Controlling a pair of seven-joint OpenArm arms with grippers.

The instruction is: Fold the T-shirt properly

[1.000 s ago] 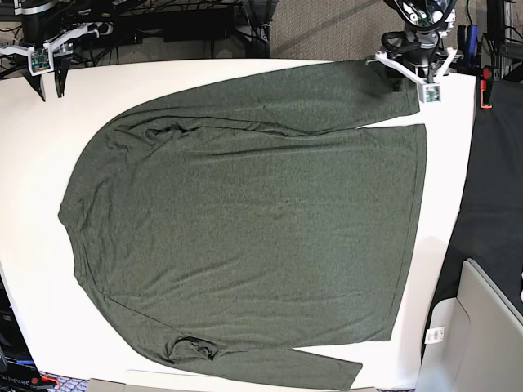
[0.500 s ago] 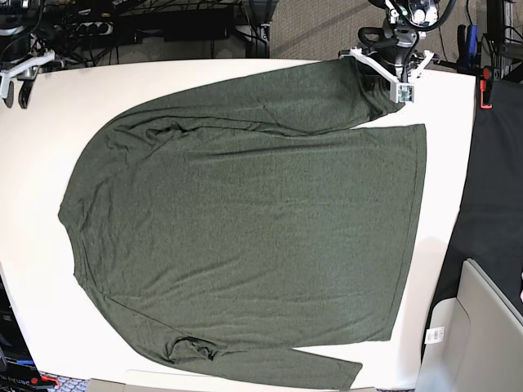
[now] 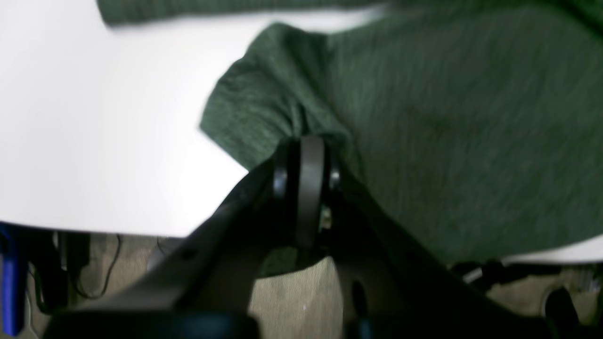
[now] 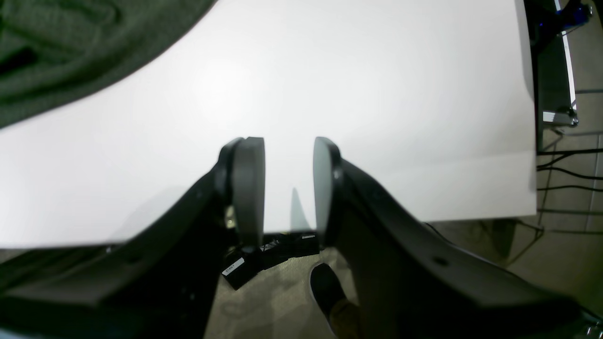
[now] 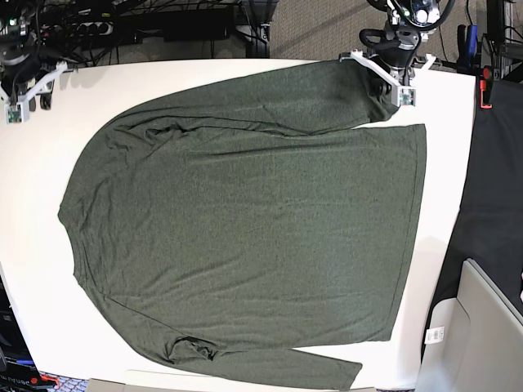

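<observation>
While the T-shirt (image 5: 245,220) is lying spread flat across most of the white table (image 5: 445,237) in the base view, we are seeing its body filling the middle of the frame, with one long sleeve sweeping along the upper edge toward the upper right and the other sleeve running along the bottom edge. The neck side is sitting toward the left of the frame and the hem toward the right.

At the upper right of the base view, we are finding the left gripper (image 5: 391,84) at the cuff end of the upper sleeve. In the left wrist view the picture is blurring, yet we are making out the left gripper (image 3: 307,155) with its two fingers pressed together on a pinched-up fold of the T-shirt (image 3: 447,132), the green fabric bunching up around the fingertips near the centre of the frame. White table (image 3: 94,117) is showing to the left of that fold.

At the upper left of the base view, the right gripper (image 5: 24,91) is hanging at the table's far corner, well apart from the shirt. In the right wrist view, the right gripper (image 4: 287,183) is showing its fingers parted with bare white table (image 4: 377,94) between and beyond them, holding nothing; a patch of the T-shirt (image 4: 70,52) is lying in the upper left of that frame.
</observation>
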